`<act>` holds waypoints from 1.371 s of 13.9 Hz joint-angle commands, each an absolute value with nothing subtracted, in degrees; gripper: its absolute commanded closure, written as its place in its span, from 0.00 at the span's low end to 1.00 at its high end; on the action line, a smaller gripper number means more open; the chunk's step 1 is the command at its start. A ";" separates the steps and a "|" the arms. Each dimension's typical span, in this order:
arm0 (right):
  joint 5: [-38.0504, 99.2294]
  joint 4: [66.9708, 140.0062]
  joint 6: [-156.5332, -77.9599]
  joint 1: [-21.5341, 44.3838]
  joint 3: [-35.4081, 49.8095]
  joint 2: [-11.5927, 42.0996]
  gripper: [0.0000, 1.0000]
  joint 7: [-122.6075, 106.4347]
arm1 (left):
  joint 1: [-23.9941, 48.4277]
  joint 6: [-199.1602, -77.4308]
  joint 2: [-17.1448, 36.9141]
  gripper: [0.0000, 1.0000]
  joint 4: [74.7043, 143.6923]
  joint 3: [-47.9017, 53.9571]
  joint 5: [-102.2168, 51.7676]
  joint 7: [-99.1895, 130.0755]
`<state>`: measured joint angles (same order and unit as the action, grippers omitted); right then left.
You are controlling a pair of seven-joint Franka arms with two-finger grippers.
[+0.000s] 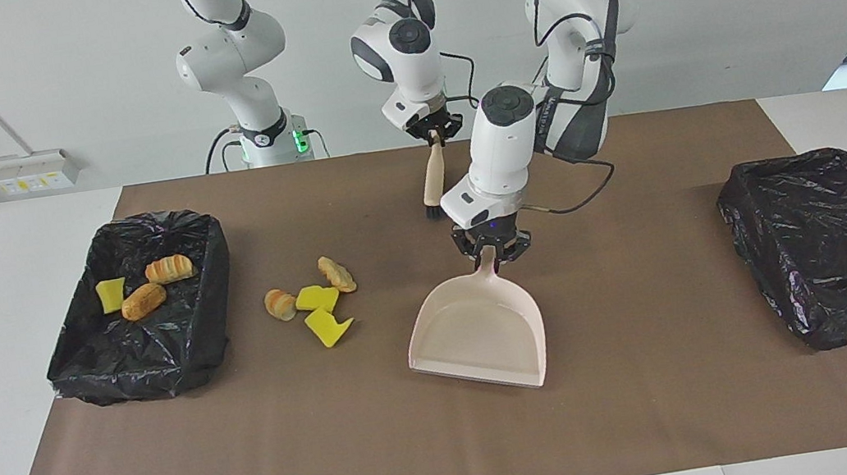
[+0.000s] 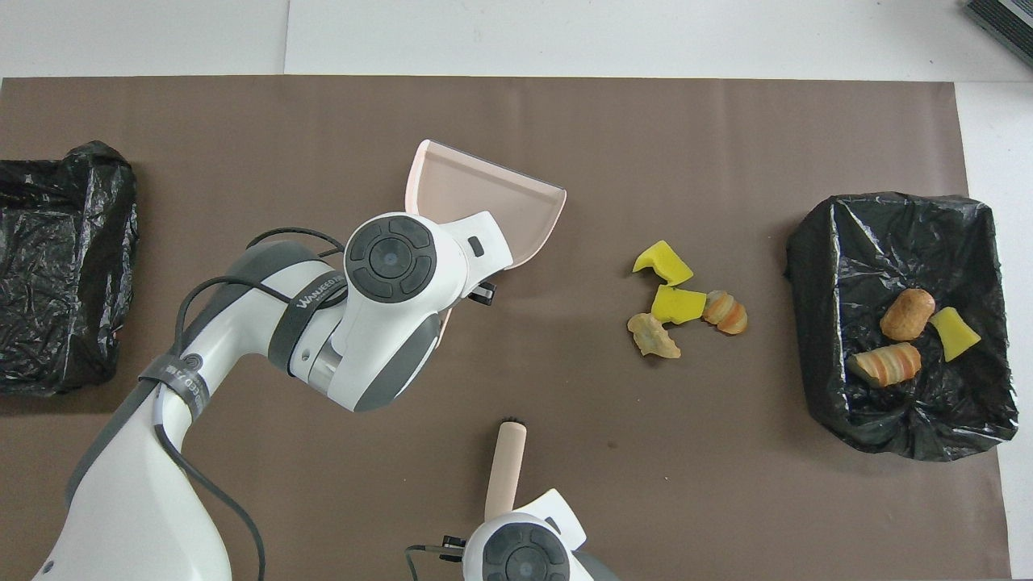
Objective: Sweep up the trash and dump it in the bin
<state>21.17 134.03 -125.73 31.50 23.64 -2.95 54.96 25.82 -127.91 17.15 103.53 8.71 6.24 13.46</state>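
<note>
The pink dustpan (image 1: 478, 333) sits near the middle of the brown mat (image 1: 664, 419), and everything else can be found from it. The left gripper (image 1: 492, 251) is at the dustpan's handle, the end nearest the robots, and its fingers are pinched tight on that handle. The pan's wide open mouth points away from the robots and a little toward the right arm's end of the table. The right gripper (image 1: 435, 134) is closer to the robots than the dustpan, and it is squeezed shut on the handle of the brush (image 1: 433, 178) – the brush points away from the robots, roughly level, with its dark bristles at the far end. The trash is in two bunches. Four pieces of trash (image 2: 679, 303) lie on the mat beside the dustpan, toward the right arm's end – two yellow wedges and two bread-like lumps, close together. Three more pieces (image 2: 912, 335) lie inside a black-lined bin (image 2: 904, 411), past the loose ones from the dustpan. A second black-lined bin (image 1: 831, 246) sits well apart from the dustpan, at the left arm's end of the table.
</note>
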 commanded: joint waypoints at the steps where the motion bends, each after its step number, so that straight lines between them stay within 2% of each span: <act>1: 19.61 130.87 -116.92 27.70 23.47 -6.58 1.00 55.38 | 25.84 -124.73 15.91 1.00 103.18 8.70 9.31 10.21; 5: 15.74 126.92 -101.47 20.33 23.38 -11.33 1.00 46.96 | 25.84 -118.57 14.42 1.00 103.62 8.70 11.43 -5.93; 9: 5.13 123.40 -92.47 15.13 23.38 -11.43 1.00 40.19 | 25.75 -117.34 14.41 1.00 103.45 8.70 11.43 -13.95; 16: -11.67 117.43 -98.95 -1.65 23.55 -2.04 1.00 16.30 | 25.58 -112.33 13.01 1.00 104.94 8.96 13.18 -31.54; 19: -18.35 117.16 -104.05 -5.97 23.55 2.36 1.00 12.31 | 27.59 -111.71 9.51 1.00 110.19 9.49 13.01 -37.52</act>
<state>-15.15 118.68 -102.32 -3.97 22.51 -0.88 14.09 26.10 -112.19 13.92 104.74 9.39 12.08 -34.99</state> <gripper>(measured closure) 0.740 0.674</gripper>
